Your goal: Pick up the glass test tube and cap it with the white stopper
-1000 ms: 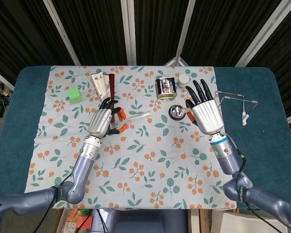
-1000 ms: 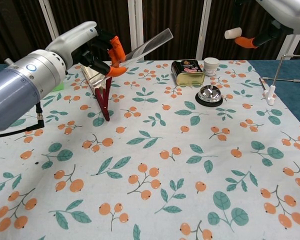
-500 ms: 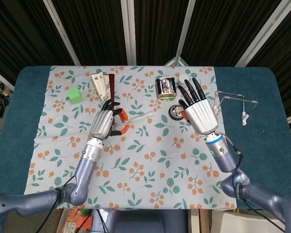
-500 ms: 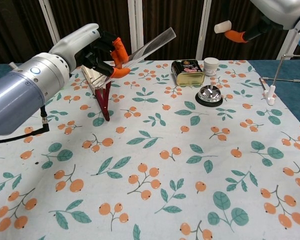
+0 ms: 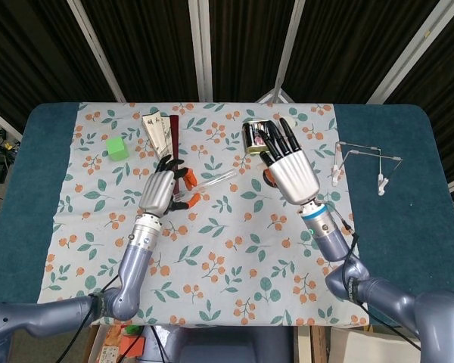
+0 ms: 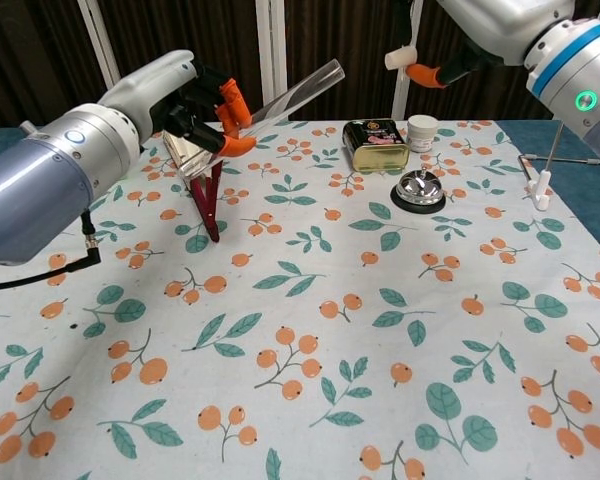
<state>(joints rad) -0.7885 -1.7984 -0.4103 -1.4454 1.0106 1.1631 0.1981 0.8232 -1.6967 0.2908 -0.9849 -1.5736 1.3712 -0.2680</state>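
My left hand (image 5: 160,190) (image 6: 185,98) holds the glass test tube (image 6: 298,90) (image 5: 214,180) in the air, pinched between orange-tipped fingers, its open end pointing up and to the right. My right hand (image 5: 289,170) (image 6: 480,30) is raised to the right of the tube. It pinches the white stopper (image 6: 399,58) between thumb and a finger. In the chest view the stopper hangs a short way right of the tube's open end, apart from it. The head view hides the stopper behind the hand.
On the floral cloth (image 6: 310,300) lie a folded fan with a dark red handle (image 6: 208,190), a tin of meat (image 6: 374,143), a small white jar (image 6: 422,131), a call bell (image 6: 418,189) and a green cube (image 5: 117,147). A wire stand (image 6: 550,165) is at the right.
My right hand has carried the stopper leftward, from the far right to near the tube's open end. The left hand and tube have barely shifted.
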